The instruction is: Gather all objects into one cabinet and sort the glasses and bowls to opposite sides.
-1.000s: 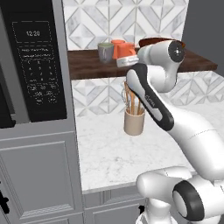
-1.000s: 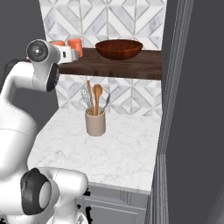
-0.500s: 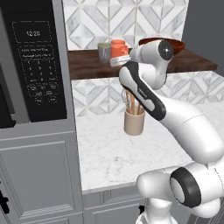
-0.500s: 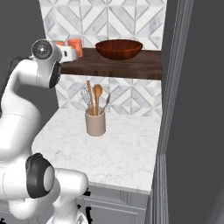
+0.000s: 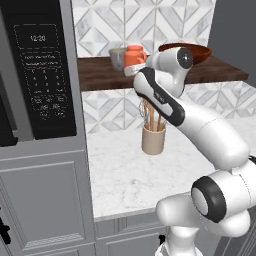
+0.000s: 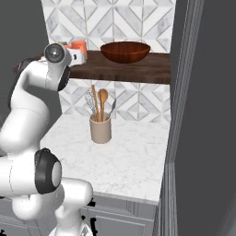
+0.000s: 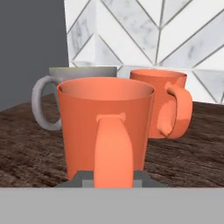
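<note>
**Tool at the nearest orange mug on the dark shelf plank**

The tool [image 7: 113, 180] sits right at the near orange mug [image 7: 106, 127], its dark tips flanking the base of the mug's handle; whether they pinch it or merely bracket it cannot be told. The mug is smooth, matte and tapered, its handle facing the camera. Behind it to the right stands a second orange mug [image 7: 162, 103], and behind it to the left a grey mug [image 7: 65, 92]: three mugs in all, clustered at one end of the thick, grained dark-brown shelf plank [image 5: 102, 75]. Farther along the plank from the mugs rests one wide, glossy red-brown bowl [image 6: 125, 51]. Below the plank, a beige crock [image 6: 100, 129] of wooden spoons stands on the white marbled surface [image 6: 124, 161].

Against half a second ago, the arm's elbow has swung nearer the mugs; the near orange mug and the grey one have shifted slightly left, while the bowl lies unchanged.
</note>
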{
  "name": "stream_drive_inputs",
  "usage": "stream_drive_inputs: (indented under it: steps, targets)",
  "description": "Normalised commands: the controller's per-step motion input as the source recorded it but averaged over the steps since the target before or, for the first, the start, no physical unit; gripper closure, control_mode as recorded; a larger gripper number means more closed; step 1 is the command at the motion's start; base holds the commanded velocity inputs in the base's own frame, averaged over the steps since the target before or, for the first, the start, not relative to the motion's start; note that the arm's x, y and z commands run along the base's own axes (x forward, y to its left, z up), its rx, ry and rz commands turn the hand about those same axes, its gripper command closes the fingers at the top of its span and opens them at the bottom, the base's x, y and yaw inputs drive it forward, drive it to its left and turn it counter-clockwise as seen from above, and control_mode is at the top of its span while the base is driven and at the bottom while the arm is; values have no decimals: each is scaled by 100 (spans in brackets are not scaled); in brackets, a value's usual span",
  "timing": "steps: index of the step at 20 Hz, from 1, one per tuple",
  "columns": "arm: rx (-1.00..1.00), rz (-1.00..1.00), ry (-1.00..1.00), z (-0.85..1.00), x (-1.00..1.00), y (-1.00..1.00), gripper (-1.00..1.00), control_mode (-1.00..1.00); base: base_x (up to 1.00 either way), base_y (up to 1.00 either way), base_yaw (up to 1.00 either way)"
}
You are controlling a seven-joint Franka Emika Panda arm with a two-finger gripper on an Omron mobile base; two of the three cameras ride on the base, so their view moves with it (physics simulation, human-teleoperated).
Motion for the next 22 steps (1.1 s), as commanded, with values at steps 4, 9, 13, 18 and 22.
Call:
stream_drive_inputs:
  steps: [4, 9, 13, 18, 22]
  targets:
    - [0, 1, 0, -6, 11, 0, 100, -100, 0, 0, 0]
    - [0, 0, 0, 1, -2, -1, -100, -100, 0, 0, 0]
    - [0, 0, 0, 18, -41, -33, -100, -100, 0, 0, 0]
    - [0, 0, 0, 12, -50, -57, -100, -100, 0, 0, 0]
    - [2, 0, 0, 22, -81, -39, -100, -100, 0, 0, 0]
